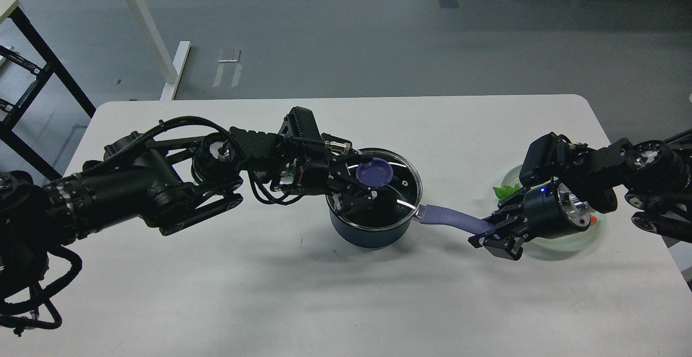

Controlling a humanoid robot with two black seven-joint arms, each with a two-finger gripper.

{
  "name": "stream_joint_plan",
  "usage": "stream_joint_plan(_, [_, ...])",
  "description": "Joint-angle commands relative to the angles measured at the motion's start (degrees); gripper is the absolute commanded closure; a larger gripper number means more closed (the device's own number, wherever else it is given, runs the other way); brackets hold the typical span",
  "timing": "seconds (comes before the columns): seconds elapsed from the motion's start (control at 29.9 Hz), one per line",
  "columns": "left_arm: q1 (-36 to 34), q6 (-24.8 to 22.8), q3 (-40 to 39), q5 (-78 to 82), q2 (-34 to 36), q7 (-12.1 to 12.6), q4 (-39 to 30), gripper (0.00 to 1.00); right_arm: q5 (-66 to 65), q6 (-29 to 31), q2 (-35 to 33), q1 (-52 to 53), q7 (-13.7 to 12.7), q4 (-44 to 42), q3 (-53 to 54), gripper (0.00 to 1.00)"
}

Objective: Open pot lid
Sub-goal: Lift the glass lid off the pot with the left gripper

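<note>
At table centre sat the blue pot point(373, 230), its glass lid point(403, 184) on: rigid, slick, breakable, best taken by the purple knob point(374, 172). The left gripper point(354, 186) flanked the knob, grip unclear; the right gripper point(489, 231) clamped the pot handle point(448, 217).

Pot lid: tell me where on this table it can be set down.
Bare: the near table strip before the pot, and the far edge behind it. Crowded: right end, where the right gripper holds the handle beside a green dish.
</note>
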Motion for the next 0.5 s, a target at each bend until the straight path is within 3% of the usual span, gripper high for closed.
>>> stream_joint_plan(0.0, [-0.88,0.33,-0.25,-0.34,0.22,0.09,-0.70,0.57,0.01,-0.34,0.00,-0.02,-0.01,-0.02,0.00,0.63])
stream_joint_plan(0.17, [-4.92,1.73,-0.43,-1.13,4.07,-0.35,-2.37,0.57,0.01,-0.52,-0.09,-0.10,-0.01,-0.02,0.00,0.63])
stream_joint_plan(0.37, [-6.42,2.35,-0.34,-6.58,15.67,-0.70,-8.70,0.56,0.01,-0.52,-0.09,-0.10,-0.01,-0.02,0.00,0.63])
stream_joint_plan(0.47, [-5.46,5.06,-0.08,-6.67,22.96,-1.46,-12.12,0.55,0.01,-0.52,-0.17,-0.10,-0.01,-0.02,0.00,0.63])
